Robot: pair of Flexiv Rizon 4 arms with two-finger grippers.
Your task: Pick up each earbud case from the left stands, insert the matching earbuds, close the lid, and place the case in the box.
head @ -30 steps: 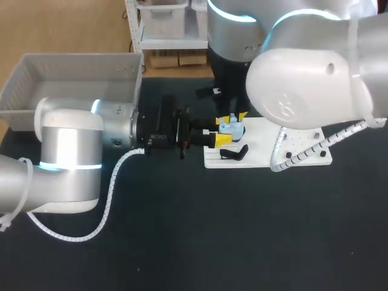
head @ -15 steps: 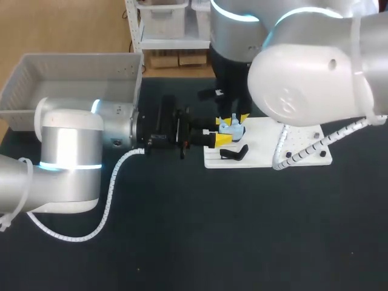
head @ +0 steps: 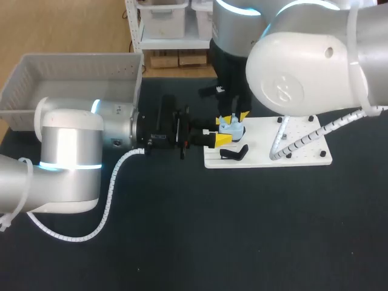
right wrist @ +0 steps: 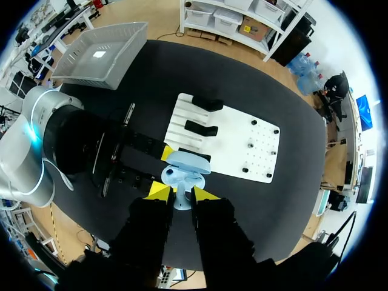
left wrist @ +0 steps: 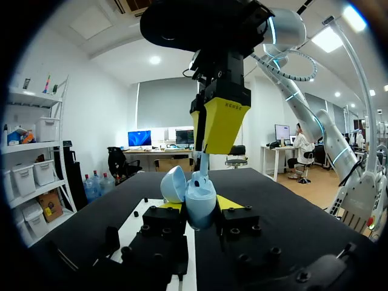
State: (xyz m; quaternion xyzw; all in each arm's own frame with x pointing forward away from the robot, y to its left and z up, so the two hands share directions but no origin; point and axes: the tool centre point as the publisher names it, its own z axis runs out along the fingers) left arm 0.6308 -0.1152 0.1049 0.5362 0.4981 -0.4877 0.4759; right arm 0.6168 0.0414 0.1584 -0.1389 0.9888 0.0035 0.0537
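Over the left end of the flat white perforated board point(head: 260, 159), your left gripper point(left wrist: 200, 213) is clamped on the small light-blue rounded earbud case point(head: 231, 128). Its yellow tips press against the case from two sides. The case's lid point(left wrist: 173, 183) stands open, tipped back to one side, with the hollow of the case facing up.

Your right arm comes in from the far right and hangs its gripper point(right wrist: 180, 193) straight down over the case. Its two yellow fingers are closed on a pale blue-white earbud point(left wrist: 203, 163). In the left wrist view the earbud's lower end meets the open mouth of the case, though you cannot tell how deep it sits. In the right wrist view the case lies just ahead of the right fingertips, with the left arm's black fingers reaching in from the side.

Three black moulded stands point(right wrist: 200, 128) sit on the board's slotted end, near the case. In the head view one of them lies just beside the left gripper, on the side nearer the camera. The rest of the board carries a few small black pegs point(right wrist: 248, 144) and lies well apart from the held case.

The grey plastic box point(head: 66, 85) sits at the far left corner of the black tabletop point(head: 242, 230), behind the left arm and well away from the case.
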